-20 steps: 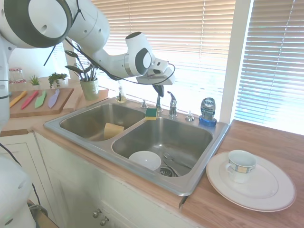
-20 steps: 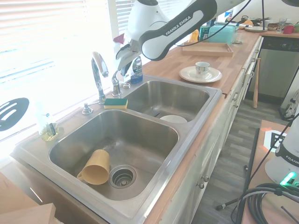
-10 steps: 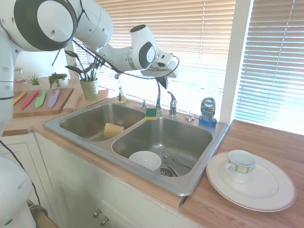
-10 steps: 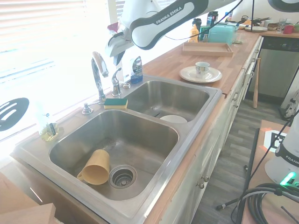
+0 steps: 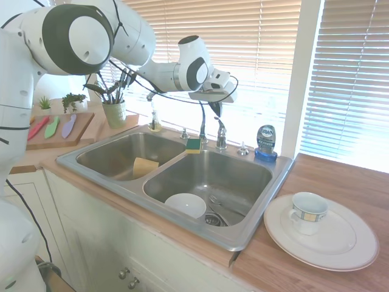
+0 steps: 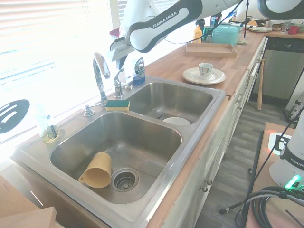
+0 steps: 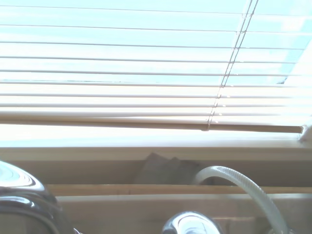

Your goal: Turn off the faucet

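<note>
Claw (image 5: 217,108) above faucet (image 5: 221,135) lever, apart; open/closed can't tell.

The pincer (image 5: 217,109) is a small dark shape against the bright window, so its fingers cannot be made out. In the second outside view it sinks into the glare. The faucet (image 7: 19,200) is blurry in the wrist view and cut off at the bottom edge. The label on the dish-soap bottle (image 5: 265,139) reads "Dawn". The window blinds (image 6: 42,38) are washed out white.
</note>
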Controlling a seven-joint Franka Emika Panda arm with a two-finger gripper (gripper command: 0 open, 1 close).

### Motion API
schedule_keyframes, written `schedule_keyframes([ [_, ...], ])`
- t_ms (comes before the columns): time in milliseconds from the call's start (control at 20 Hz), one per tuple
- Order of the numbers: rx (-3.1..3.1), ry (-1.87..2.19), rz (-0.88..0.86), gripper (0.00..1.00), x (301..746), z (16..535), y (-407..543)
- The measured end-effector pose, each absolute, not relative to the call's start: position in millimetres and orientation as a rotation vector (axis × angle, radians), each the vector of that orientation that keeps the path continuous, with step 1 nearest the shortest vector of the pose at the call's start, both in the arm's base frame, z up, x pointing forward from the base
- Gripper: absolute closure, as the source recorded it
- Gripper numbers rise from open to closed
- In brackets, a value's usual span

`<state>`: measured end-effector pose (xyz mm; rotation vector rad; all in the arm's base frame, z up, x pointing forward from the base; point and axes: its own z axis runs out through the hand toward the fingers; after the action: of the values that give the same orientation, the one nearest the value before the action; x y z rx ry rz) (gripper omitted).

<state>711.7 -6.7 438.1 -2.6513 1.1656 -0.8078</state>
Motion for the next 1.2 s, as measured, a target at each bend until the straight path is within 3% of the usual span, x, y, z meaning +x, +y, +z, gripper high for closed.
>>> schedule_keyframes([
  [800,-2.701,1.19,-0.684,1.0,691,388,-21],
  [1000,-2.711,1.182,-0.676,1.0,686,399,-16],
  [1200,-2.795,1.214,-0.485,1.0,659,415,-7],
])
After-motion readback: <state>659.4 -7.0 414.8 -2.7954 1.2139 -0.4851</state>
